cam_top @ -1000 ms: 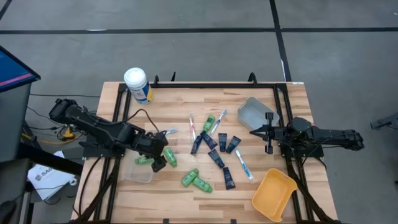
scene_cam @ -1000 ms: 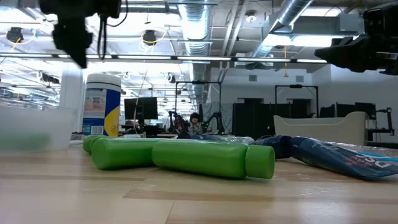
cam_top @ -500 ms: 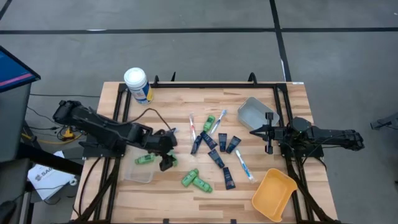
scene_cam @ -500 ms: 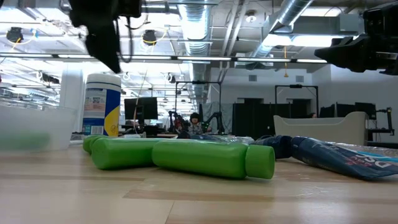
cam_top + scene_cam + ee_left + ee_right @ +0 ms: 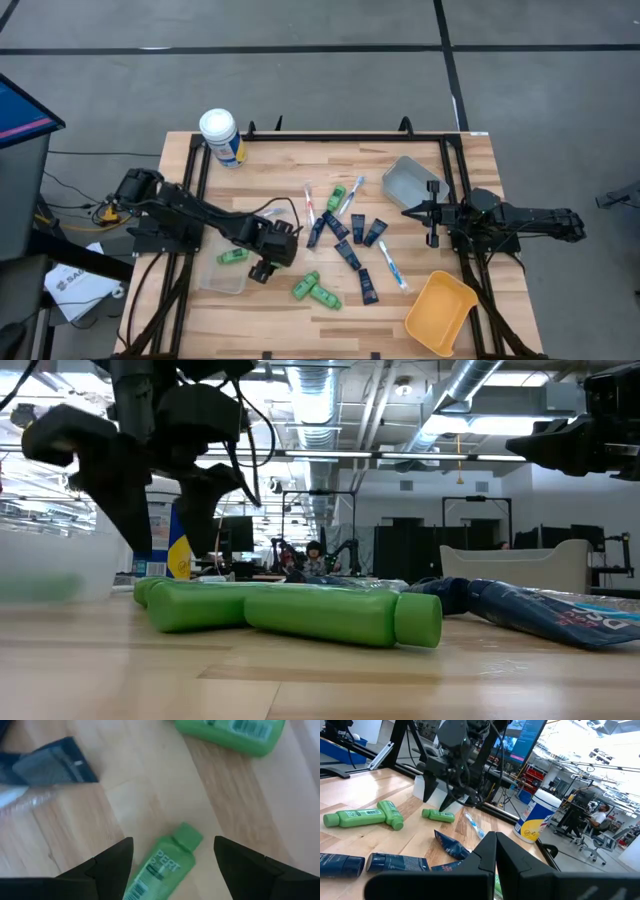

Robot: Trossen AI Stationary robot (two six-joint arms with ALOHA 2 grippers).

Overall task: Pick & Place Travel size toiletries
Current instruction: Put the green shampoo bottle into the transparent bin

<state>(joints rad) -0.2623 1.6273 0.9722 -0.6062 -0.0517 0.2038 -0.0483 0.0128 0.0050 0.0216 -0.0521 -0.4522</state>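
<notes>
One green bottle [image 5: 160,865], cap away from fingers [image 5: 107,862]

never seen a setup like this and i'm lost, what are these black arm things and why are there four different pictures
It is a two-armed robot at a wooden table, filmed by four cameras at once. One looks straight down, one sits level with the tabletop, and one rides on each wrist.

The left end effector hangs open over a small bright green plastic bottle, gripping nothing. The right end effector waits shut at the right side of the table, also empty.

Scattered on the wood are more green bottles, dark navy flat tubes and slim toothbrushes. Around them stand a clear bin with one green bottle in it, a grey tray, a yellow tray and a white-lidded canister.
</notes>
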